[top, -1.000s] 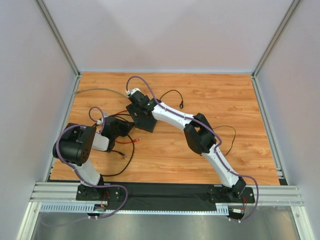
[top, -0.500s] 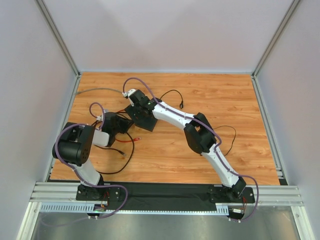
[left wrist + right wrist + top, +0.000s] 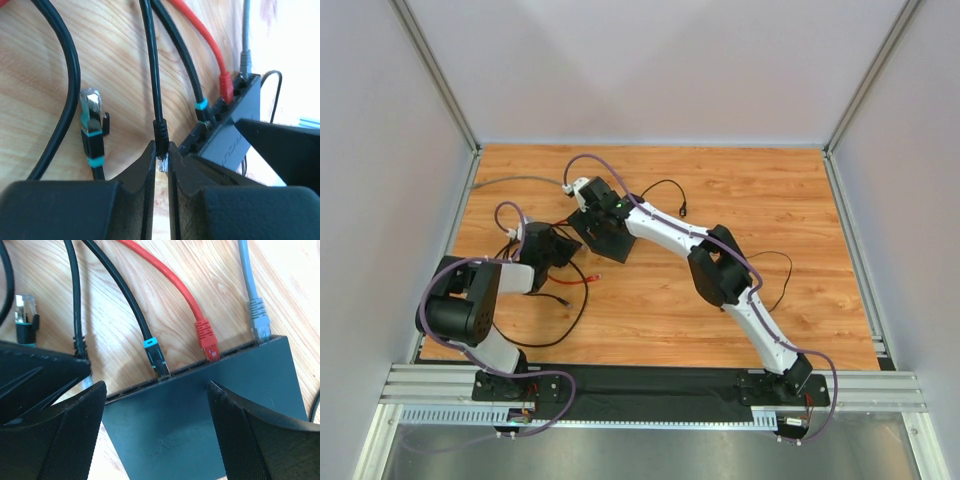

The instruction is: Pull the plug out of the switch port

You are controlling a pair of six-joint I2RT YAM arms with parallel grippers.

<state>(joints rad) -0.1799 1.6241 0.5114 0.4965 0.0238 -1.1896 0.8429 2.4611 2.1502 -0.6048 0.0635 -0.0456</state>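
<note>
Plug (image 3: 161, 131) on a thin black cable is pinched tight in the left gripper (image 3: 161, 150), just off the end of the socket edge of the switch (image 3: 200, 405). The right gripper (image 3: 156, 390) has its fingers wide apart, straddling the switch. A teal-banded plug (image 3: 156, 357), a red plug (image 3: 206, 340) and a grey plug (image 3: 259, 315) sit in the switch's sockets; a loose plug (image 3: 91, 125) lies farther from the switch

The only lettering in view is a faint raised mark on the top face of the switch (image 3: 200, 405), lying in the gap of the right claw (image 3: 155, 390) and just beside the left claw (image 3: 161, 155), too dim and skewed to read.
</note>
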